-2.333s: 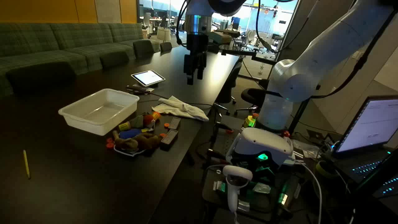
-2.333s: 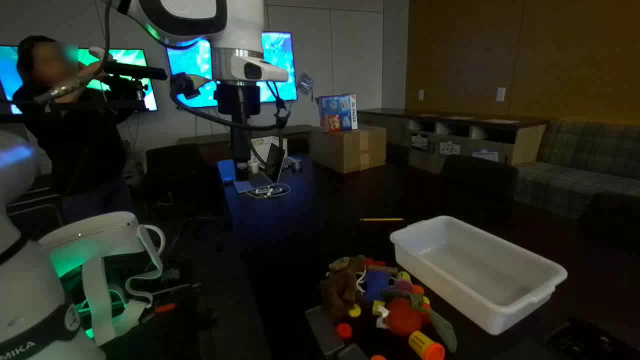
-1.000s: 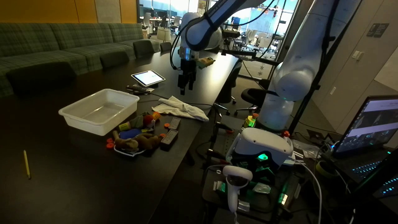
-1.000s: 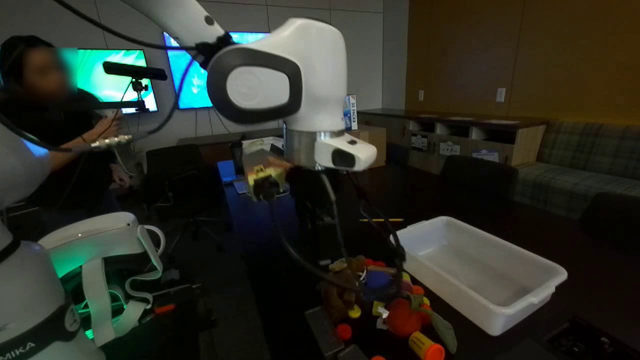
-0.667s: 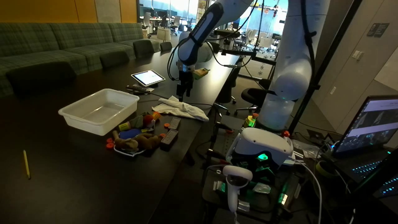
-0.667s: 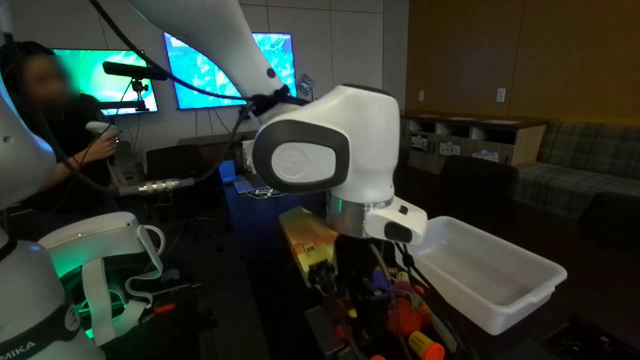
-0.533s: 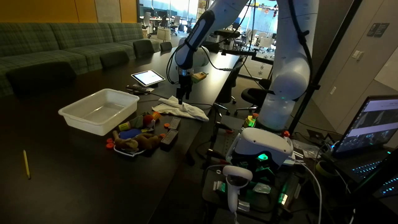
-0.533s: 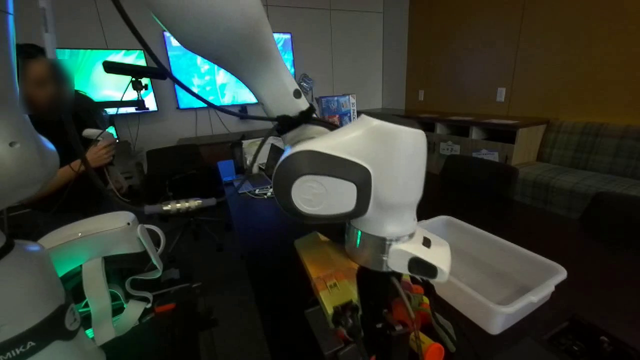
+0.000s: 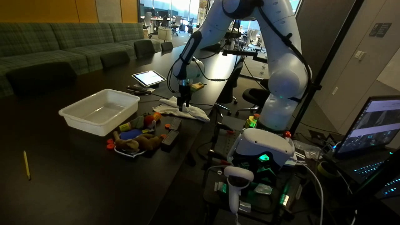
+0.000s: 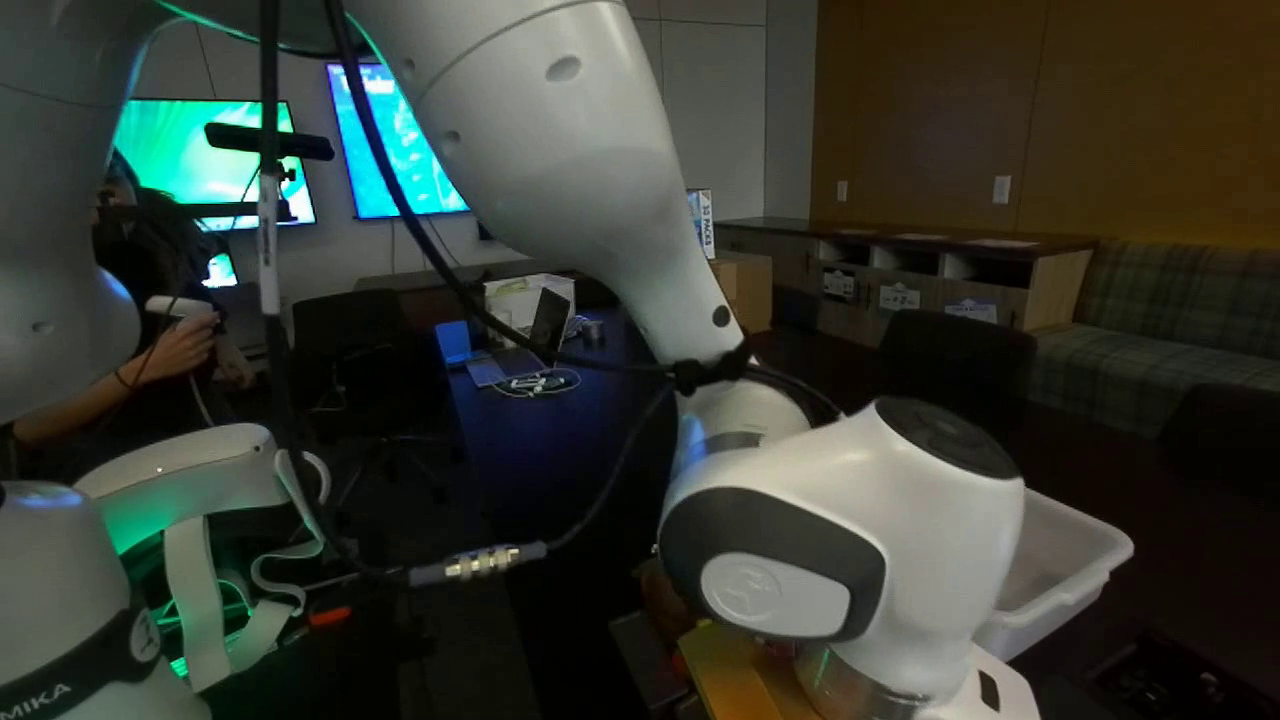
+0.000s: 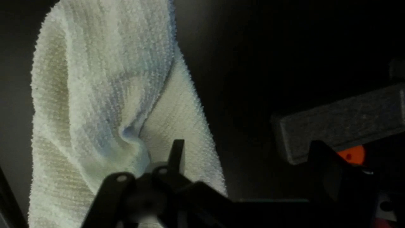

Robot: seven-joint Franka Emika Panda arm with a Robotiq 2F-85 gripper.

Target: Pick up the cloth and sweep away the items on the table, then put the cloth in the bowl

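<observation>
The whitish cloth (image 9: 198, 113) lies crumpled on the black table (image 9: 93, 190), near its edge. My gripper (image 9: 184, 107) points down over the cloth; whether it touches the fabric I cannot tell. In the wrist view the gripper (image 11: 248, 142) stands wide open with nothing between its fingers. Its left finger overlaps the cloth (image 11: 110, 95), and its right finger is near a dark grey block (image 11: 341, 122) and an orange lid (image 11: 352, 154). The items, including a brown plush toy (image 9: 150, 142), are clustered beside the white bowl (image 9: 84, 123). In an exterior view the arm hides most items and part of the bowl (image 10: 1050, 620).
A tablet (image 9: 149, 78) and a dark cable (image 9: 200, 104) lie beyond the cloth. A yellow pencil (image 9: 27, 165) is on the near left of the table. Beside the table, a cart carries a white headset (image 9: 265, 142). A person (image 10: 170, 360) stands behind the arm.
My gripper has come down from well above the table to the cloth, staying open. In an exterior view the arm has swung in over the items. The cloth, items and bowl have not moved.
</observation>
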